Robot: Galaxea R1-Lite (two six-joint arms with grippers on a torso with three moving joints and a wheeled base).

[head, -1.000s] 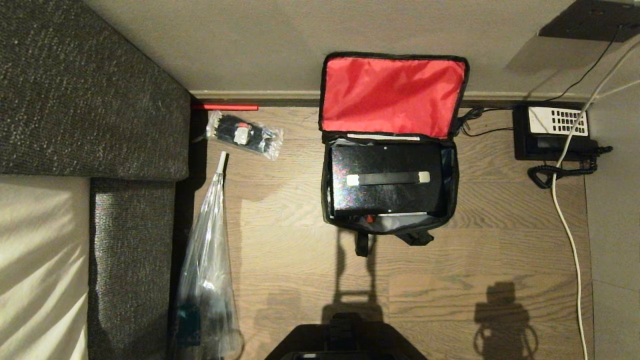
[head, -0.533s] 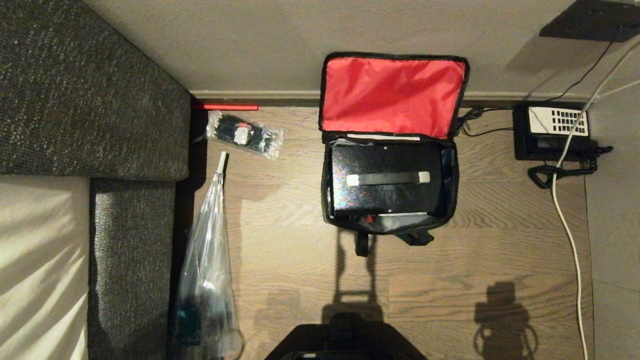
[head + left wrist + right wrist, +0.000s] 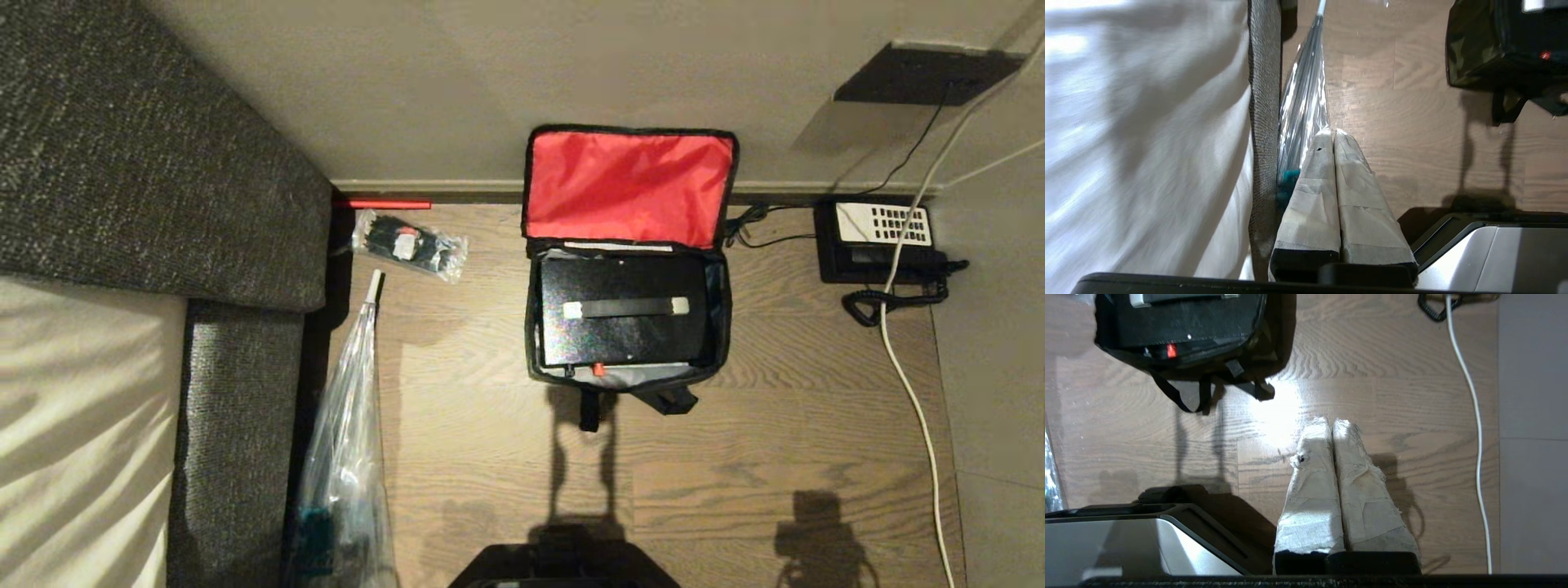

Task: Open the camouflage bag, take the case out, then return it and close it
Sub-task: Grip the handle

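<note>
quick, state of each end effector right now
Left end effector: closed, holding nothing, beside the robot's base.
Right end effector: closed, holding nothing, over bare floor.

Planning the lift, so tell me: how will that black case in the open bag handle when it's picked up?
The case looks rigid, so it probably won't flex. Its glossy top may be slippery, so its handle seems the safer hold. It fits the camouflage bag closely and might drag the soft walls.

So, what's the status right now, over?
Left gripper and right gripper shut, empty, above the floor. Bag open, case inside. Nothing blocking it.
</note>
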